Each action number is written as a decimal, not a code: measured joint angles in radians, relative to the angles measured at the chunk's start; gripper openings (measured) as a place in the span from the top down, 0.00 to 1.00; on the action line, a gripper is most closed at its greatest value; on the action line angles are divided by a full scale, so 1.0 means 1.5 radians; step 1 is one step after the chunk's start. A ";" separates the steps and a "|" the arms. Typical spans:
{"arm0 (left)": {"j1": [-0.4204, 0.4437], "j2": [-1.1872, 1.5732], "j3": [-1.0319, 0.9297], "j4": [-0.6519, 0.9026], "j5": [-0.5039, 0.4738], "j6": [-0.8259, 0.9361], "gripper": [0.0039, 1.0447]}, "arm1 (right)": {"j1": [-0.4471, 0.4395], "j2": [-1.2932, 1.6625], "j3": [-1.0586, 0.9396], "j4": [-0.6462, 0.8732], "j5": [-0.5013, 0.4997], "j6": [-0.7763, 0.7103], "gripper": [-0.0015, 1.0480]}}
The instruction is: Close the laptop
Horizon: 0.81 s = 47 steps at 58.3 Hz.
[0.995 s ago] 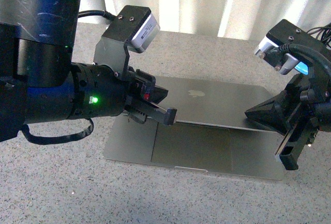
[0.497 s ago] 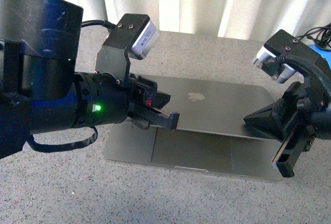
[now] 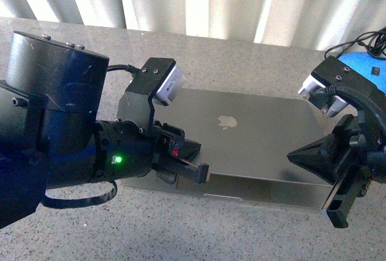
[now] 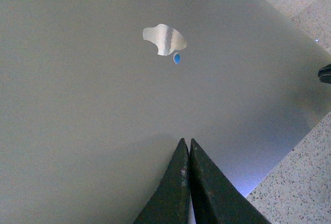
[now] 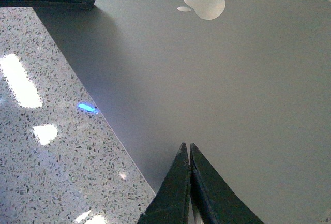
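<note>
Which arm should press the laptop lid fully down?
Left, marginally. Both are shut over the laptop lid, but the left gripper sits nearer the apple logo; the right gripper is close to the lid's side edge.

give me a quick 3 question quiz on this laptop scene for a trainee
1. True or false: in the front view the laptop has its keyboard in plain sight.
2. In the left wrist view, the left gripper is: A) wide open; B) shut with nothing between its jaws; C) shut on a cable.
3. Fill in: the pale ___ on the lid shows in all three views.

Key: 1 false, the lowered lid covers the keys; 2 B; 3 apple logo.
</note>
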 joint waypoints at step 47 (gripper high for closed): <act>0.004 0.005 -0.025 0.032 0.007 -0.006 0.97 | 0.007 0.026 -0.050 0.037 0.016 0.009 0.99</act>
